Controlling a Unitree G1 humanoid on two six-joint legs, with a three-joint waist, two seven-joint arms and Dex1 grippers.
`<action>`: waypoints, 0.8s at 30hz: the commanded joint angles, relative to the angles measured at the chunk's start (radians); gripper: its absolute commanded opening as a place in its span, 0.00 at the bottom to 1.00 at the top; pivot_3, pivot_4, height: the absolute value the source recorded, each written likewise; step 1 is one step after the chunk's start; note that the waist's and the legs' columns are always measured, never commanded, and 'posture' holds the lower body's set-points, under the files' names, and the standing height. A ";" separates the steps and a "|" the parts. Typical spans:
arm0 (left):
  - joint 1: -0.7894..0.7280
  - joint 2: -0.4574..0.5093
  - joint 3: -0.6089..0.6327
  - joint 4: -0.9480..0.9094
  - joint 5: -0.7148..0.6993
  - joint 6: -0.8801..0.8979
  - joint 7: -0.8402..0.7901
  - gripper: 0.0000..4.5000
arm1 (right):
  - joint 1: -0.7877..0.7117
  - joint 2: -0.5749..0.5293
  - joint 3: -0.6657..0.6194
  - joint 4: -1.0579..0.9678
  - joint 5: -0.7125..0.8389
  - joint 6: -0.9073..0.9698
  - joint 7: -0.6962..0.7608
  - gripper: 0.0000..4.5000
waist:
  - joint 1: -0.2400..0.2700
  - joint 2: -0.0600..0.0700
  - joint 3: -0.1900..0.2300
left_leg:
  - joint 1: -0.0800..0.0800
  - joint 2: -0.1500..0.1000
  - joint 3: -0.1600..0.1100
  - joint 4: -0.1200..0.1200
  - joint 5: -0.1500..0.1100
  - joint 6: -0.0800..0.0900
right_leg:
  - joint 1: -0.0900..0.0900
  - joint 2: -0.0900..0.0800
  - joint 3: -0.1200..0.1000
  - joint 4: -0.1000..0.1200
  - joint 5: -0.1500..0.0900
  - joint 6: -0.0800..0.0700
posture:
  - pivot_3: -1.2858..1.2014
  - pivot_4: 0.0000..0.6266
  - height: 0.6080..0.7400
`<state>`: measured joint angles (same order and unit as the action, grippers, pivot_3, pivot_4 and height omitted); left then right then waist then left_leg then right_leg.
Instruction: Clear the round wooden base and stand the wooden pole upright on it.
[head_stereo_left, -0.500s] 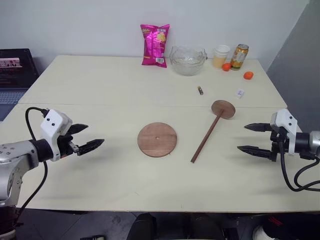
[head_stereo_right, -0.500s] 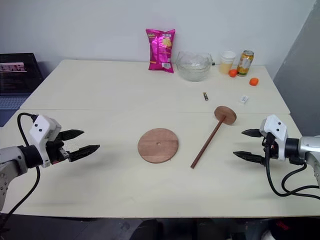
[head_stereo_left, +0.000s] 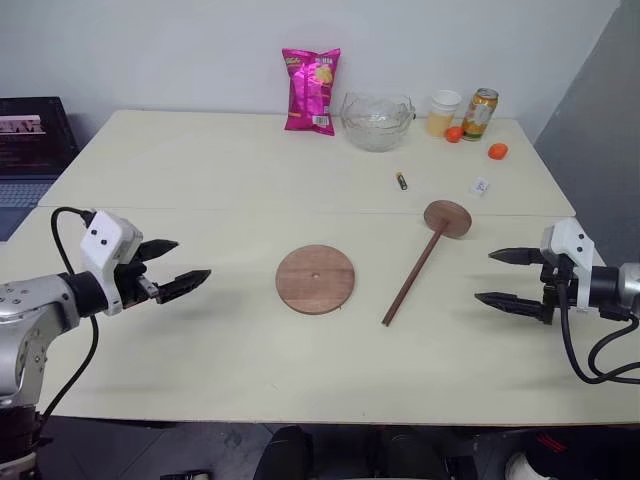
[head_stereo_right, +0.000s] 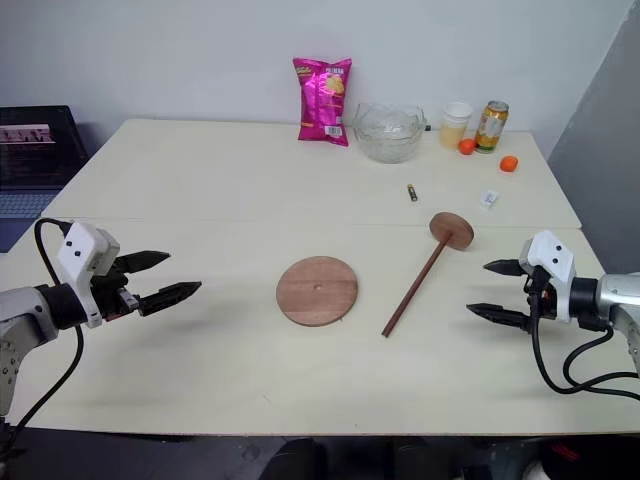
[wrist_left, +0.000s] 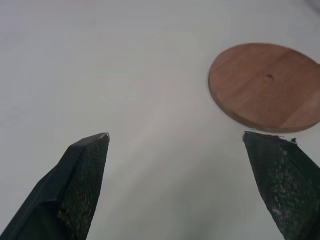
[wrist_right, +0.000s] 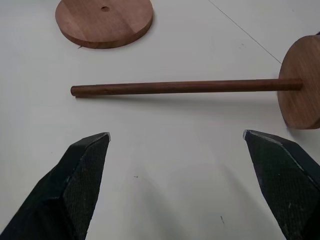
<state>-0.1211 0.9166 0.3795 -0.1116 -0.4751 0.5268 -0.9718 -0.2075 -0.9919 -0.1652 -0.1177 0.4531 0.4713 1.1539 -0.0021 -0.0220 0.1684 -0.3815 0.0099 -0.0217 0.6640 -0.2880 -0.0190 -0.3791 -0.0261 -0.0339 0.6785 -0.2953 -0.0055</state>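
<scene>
The round wooden base (head_stereo_left: 315, 279) lies flat in the middle of the cream table, with a small hole at its centre and nothing on it. To its right the wooden pole (head_stereo_left: 414, 271) lies on its side, its disc end (head_stereo_left: 446, 218) toward the far side. My left gripper (head_stereo_left: 170, 267) hovers open over the table well left of the base, pointing at it. Right of the pole's near end, my right gripper (head_stereo_left: 500, 278) is open, its fingers apart and nothing between them. The right wrist view shows the pole (wrist_right: 175, 88) lying across in front of those fingers.
Along the far edge stand a pink snack bag (head_stereo_left: 310, 90), a clear bowl (head_stereo_left: 376, 121), a cup (head_stereo_left: 441, 112), a can (head_stereo_left: 479, 113) and two small orange things (head_stereo_left: 497, 151). A small battery (head_stereo_left: 400, 180) and a white scrap (head_stereo_left: 481, 186) lie beyond the pole.
My left gripper has lifted slightly and edged a little toward the base. The right gripper, base and pole have not moved.
</scene>
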 joint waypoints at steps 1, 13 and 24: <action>-0.023 0.016 0.013 -0.011 -0.031 -0.006 -0.030 0.99 | -0.002 -0.014 -0.048 -0.040 0.040 0.041 -0.002 1.00 | 0.000 0.000 0.000 | 0.000 0.000 0.000 0.000 0.000 0.000 | 0.000 0.000 0.000 0.000 0.000 0.000 | 0.52 0.24 1.00; -0.111 0.056 -0.125 -0.125 -0.077 0.029 -0.158 0.99 | 0.041 0.038 -0.074 -0.129 0.092 0.140 -0.095 1.00 | 0.000 0.000 0.000 | 0.000 0.000 0.000 0.000 0.000 0.000 | 0.000 0.001 0.000 0.000 0.000 0.000 | 0.52 0.24 1.00; -0.266 0.018 -0.291 -0.153 -0.104 0.066 -0.229 0.99 | -0.054 0.168 -0.085 -0.115 0.242 0.541 -0.357 1.00 | 0.000 0.000 0.000 | 0.000 0.000 0.000 0.000 0.000 0.000 | 0.000 0.002 0.002 0.001 0.000 0.000 | 0.52 0.24 1.00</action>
<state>-0.3332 0.9534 0.1210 -0.2461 -0.5714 0.6017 -1.1827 -0.1988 -0.8605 -0.2273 -0.2643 0.6619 0.8954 0.8973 -0.0025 -0.0220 0.1685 -0.3815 0.0103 -0.0213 0.6642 -0.2880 -0.0191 -0.3792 -0.0240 -0.0324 0.6792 -0.2954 -0.0054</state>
